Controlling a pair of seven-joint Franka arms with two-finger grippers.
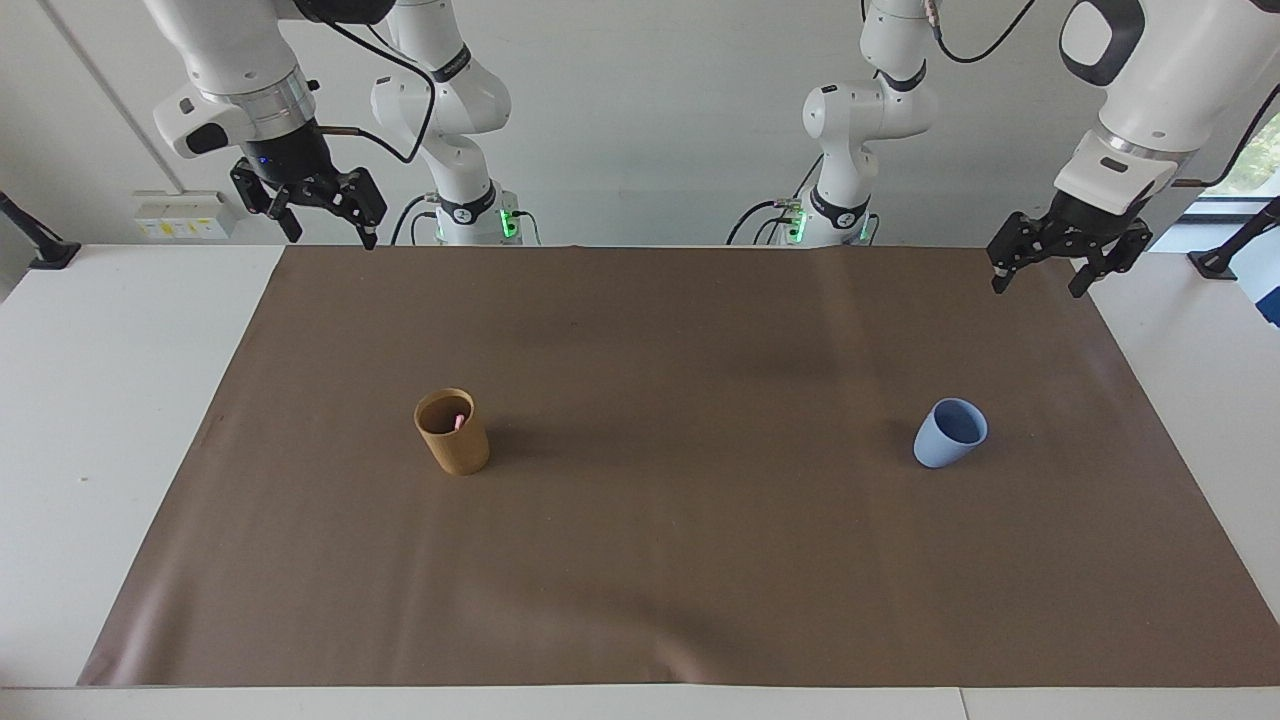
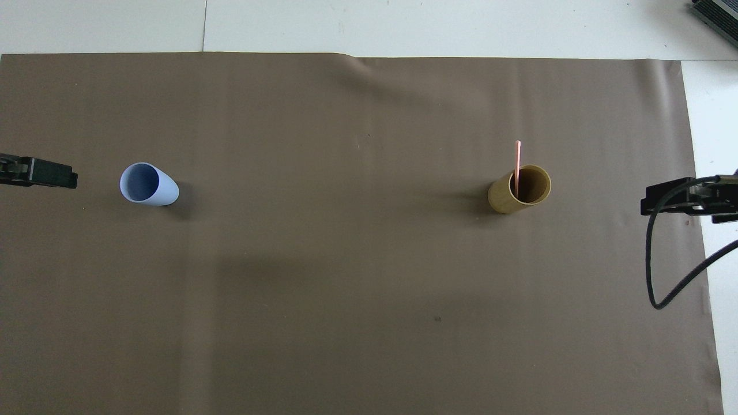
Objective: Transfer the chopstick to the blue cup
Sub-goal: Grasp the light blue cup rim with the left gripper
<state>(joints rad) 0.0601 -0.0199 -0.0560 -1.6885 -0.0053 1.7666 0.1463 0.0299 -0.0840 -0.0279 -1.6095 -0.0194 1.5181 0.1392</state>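
Two obstacles stand on the brown mat, well apart. The tan cup stands upright toward the right arm's end, at nine o'clock from mat centre in the facing view; a chopstick rises above its rim. The blue cup stands at three o'clock, toward the left arm's end, mouth unobstructed from above. The stretch between the cups is bare mat. The left gripper hangs with fingers spread over the mat's corner, at one o'clock from the blue cup. The right gripper, fingers also spread, hangs at eleven o'clock from the tan cup.
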